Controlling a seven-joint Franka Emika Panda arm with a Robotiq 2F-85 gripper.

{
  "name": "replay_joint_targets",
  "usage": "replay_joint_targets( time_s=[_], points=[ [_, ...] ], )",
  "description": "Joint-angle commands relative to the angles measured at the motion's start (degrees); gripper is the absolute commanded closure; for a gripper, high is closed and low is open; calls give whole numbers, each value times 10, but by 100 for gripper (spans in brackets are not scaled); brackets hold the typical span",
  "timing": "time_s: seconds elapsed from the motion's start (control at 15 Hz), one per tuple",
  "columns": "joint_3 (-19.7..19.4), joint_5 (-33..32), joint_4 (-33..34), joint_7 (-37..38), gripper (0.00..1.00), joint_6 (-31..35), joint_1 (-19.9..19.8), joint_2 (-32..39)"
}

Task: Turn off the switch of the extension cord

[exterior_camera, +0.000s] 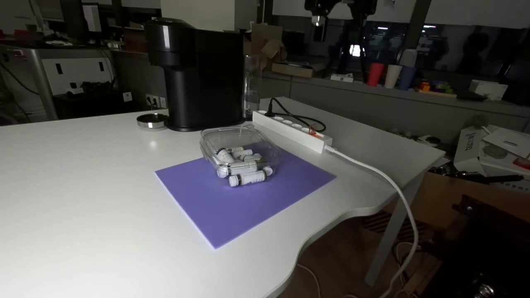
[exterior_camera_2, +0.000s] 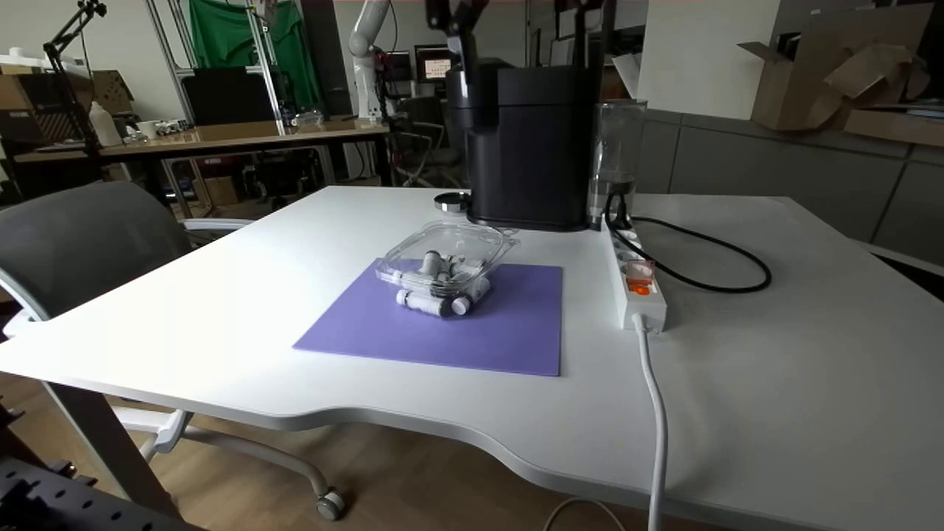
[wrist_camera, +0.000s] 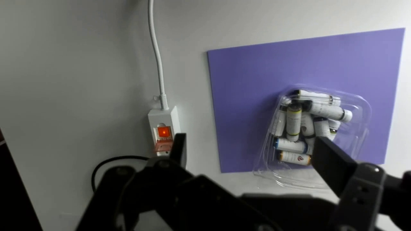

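The extension cord is a white power strip (exterior_camera: pixel 285 129) on the white table, also in an exterior view (exterior_camera_2: pixel 640 313) and the wrist view (wrist_camera: pixel 158 116). Its orange switch (wrist_camera: pixel 164 131) is lit in the wrist view. A clear red flip cover (wrist_camera: pixel 163 146) stands open beside the switch. The switch also shows in both exterior views (exterior_camera: pixel 316 134) (exterior_camera_2: pixel 639 289). My gripper (wrist_camera: pixel 250 139) is open and empty, high above the table. In the wrist view its left finger overlaps the strip's side near the switch. The strip's far part is hidden behind the gripper there.
A purple mat (exterior_camera_2: pixel 516 324) lies beside the strip. It bears a clear plastic box (exterior_camera_2: pixel 402 258) with several small bottles. A tall black coffee machine (exterior_camera: pixel 207 78) stands behind. A black cable (exterior_camera_2: pixel 726 289) is plugged into the strip's far end. A white cord (exterior_camera: pixel 372 167) hangs over the table edge.
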Motion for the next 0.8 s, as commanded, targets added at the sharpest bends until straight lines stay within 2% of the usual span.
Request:
replay_joint_targets(
  time_s=[0.0,0.07,0.2,0.47,0.73],
  points=[
    [-21,4,59,-19,0,19,-16,82],
    [-13,1,21,-20,0,14,-11,42],
    [-17,1,39,-20,0,24,-19,73],
    [-15,-12,49,-16,0,37,-20,86],
    [-19,-31,96,-17,0,62,-25,152]
  ],
)
